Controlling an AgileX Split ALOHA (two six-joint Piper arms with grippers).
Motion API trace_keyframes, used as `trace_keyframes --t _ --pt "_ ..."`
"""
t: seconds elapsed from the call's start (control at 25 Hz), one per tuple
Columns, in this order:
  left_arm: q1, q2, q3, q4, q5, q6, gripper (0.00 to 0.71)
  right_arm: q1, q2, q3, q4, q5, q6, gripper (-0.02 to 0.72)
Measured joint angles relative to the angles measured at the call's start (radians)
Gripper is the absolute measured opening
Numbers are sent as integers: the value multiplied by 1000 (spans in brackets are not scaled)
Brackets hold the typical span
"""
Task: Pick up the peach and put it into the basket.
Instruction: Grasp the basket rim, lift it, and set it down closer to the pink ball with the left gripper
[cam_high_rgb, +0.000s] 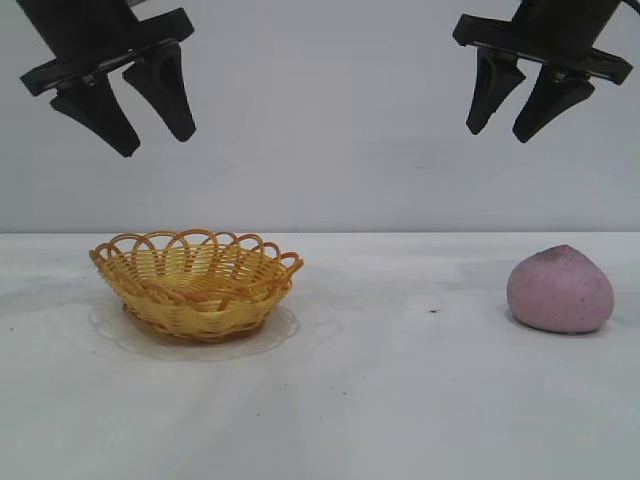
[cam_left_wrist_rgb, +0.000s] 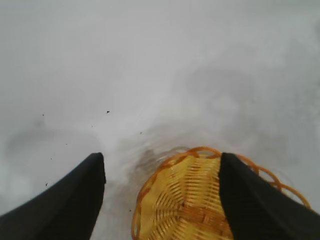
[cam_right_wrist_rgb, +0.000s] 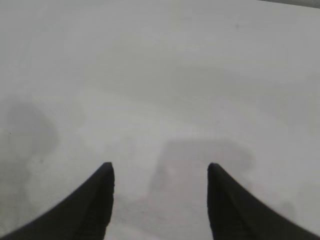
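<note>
The pink-mauve peach (cam_high_rgb: 559, 289) sits on the white table at the right. The yellow woven basket (cam_high_rgb: 196, 282) with looped orange-brown rim stands at the left and is empty; it also shows in the left wrist view (cam_left_wrist_rgb: 192, 205), below and between the fingers. My left gripper (cam_high_rgb: 158, 145) hangs open high above the basket and holds nothing. My right gripper (cam_high_rgb: 497, 133) hangs open high above the table, a little left of the peach, and holds nothing. The right wrist view shows only its open gripper (cam_right_wrist_rgb: 160, 167) over bare table; the peach is out of that view.
The white table (cam_high_rgb: 400, 380) stretches between the basket and the peach, against a plain grey back wall. A few small dark specks lie on the table surface (cam_left_wrist_rgb: 107, 112).
</note>
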Motion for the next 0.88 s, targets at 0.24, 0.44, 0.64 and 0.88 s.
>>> trace_keyframes --t 0.24,0.44,0.64,0.88 --pt "-1 138 -229 140 338 4 440 0 0 0 0 2 -2 358" --pt "-2 246 -418 210 524 19 440 0 0 0 0 6 -2 358" --pt "-7 321 -522 221 541 43 440 0 0 0 0 10 -2 358" --pt "-60 337 -525 289 555 46 380 0 0 0 0 14 -2 358"
